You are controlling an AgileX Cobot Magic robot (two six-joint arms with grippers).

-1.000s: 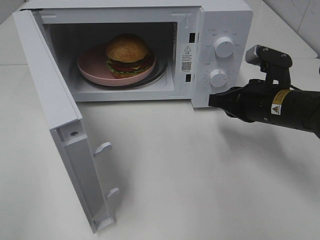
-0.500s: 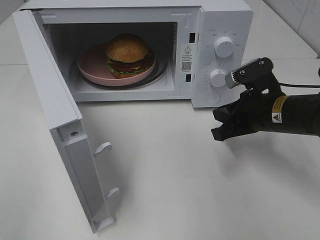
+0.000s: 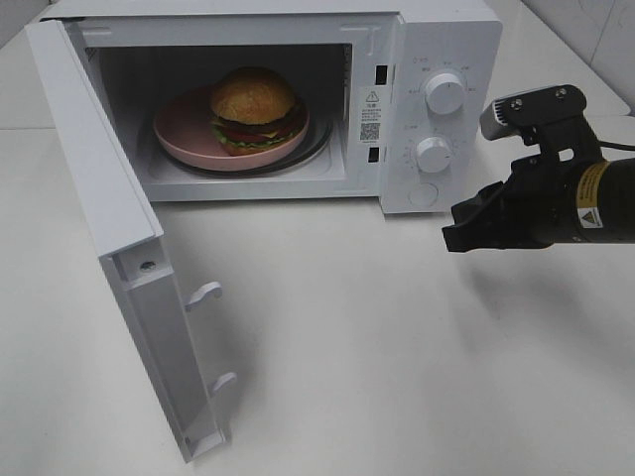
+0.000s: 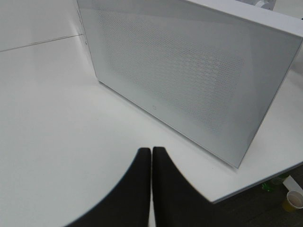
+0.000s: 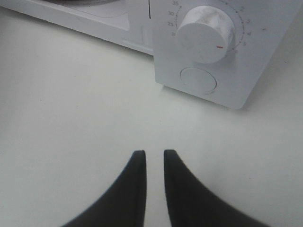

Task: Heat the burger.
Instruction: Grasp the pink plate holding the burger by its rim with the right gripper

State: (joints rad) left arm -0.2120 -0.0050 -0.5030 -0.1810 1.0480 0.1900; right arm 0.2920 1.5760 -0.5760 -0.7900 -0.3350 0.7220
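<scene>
At the back of the table (image 3: 397,377), the microwave (image 3: 474,50). Inside it, on the plate (image 3: 179,131), the burger (image 3: 252,107). Door (image 3: 94,188) swung out leftward and toward the front. Right claw (image 3: 456,233) above the table, in front of and just right of the lower knob (image 3: 434,155), apart from it.

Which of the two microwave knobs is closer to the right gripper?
The lower knob, above the round button; the upper knob sits farther from the right gripper.
</scene>
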